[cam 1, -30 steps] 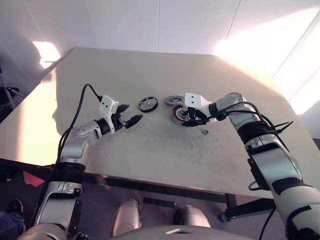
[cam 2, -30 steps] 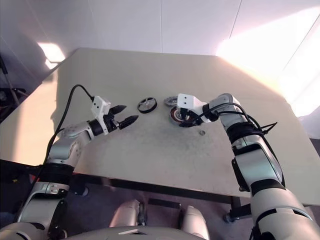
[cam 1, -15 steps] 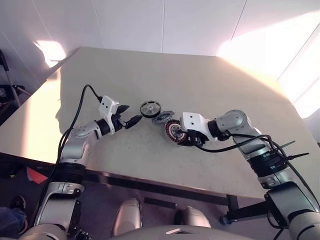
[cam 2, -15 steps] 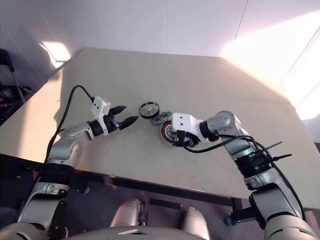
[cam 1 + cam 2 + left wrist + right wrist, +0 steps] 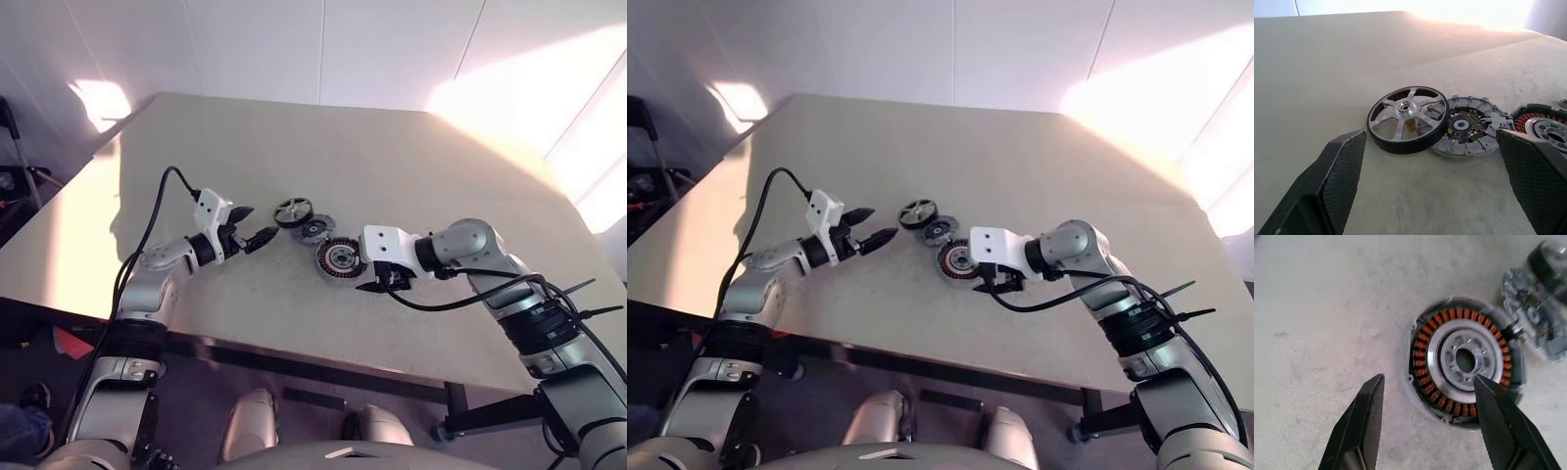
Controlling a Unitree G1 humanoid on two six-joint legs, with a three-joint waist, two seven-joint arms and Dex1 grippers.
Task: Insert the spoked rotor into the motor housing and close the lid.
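Jaws of both grippers are held open and empty, and the spoked rotor (image 5: 1406, 119), judged light, stiff and thin-spoked, is best gripped across its black rim.

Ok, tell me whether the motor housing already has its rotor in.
Not in. The motor housing lies open on the table, copper windings and silvery centre bare; the spoked rotor rests apart, leaning on the lid.

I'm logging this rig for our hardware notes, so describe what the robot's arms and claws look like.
Both arms are glossy silver-white shells with black joints. Each wrist carries a white boxy camera block. A black cable loops from the left arm up to its wrist; black cables run along the right arm. The left claw and right claw each have two black, tapered, finely textured fingers.
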